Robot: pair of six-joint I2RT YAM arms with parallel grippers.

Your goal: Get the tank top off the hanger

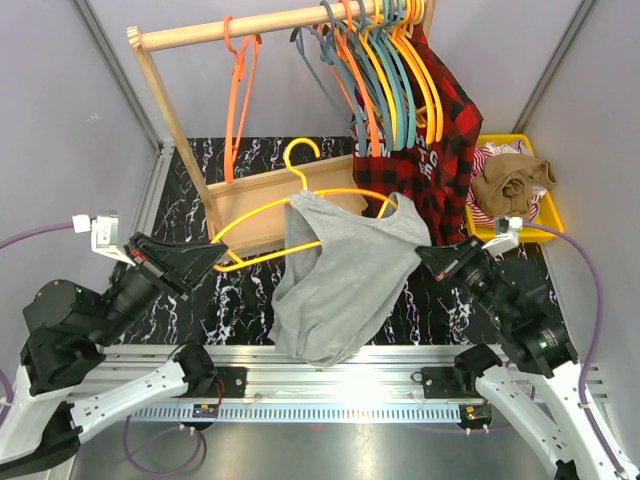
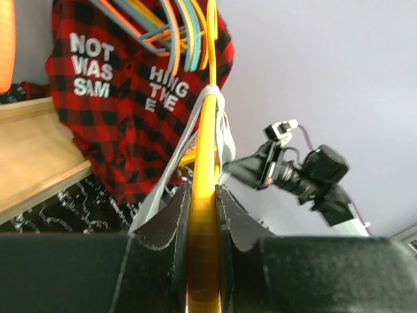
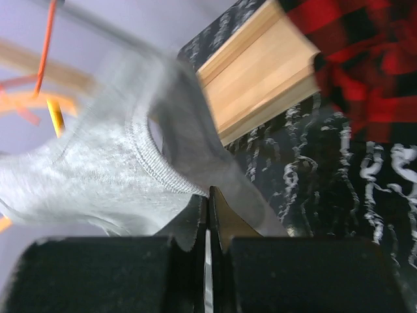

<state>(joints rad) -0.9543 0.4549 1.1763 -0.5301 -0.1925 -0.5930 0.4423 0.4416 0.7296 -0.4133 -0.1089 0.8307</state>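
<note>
A grey tank top (image 1: 335,280) hangs from a yellow hanger (image 1: 300,195) held in the air in front of the wooden rack. My left gripper (image 1: 222,256) is shut on the hanger's left end; in the left wrist view the yellow bar (image 2: 203,215) is clamped between the jaws of the left gripper (image 2: 203,189), with the tank top (image 2: 218,107) draped over it further along. My right gripper (image 1: 425,250) is shut on the tank top's right shoulder edge; in the right wrist view the right gripper (image 3: 208,193) pinches the grey fabric (image 3: 98,176).
A wooden clothes rack (image 1: 250,28) stands behind, with an orange hanger (image 1: 240,90), several coloured hangers (image 1: 385,60) and a red plaid shirt (image 1: 440,140). Its wooden base (image 1: 250,205) lies under the yellow hanger. A yellow bin (image 1: 548,215) with clothes sits at the right.
</note>
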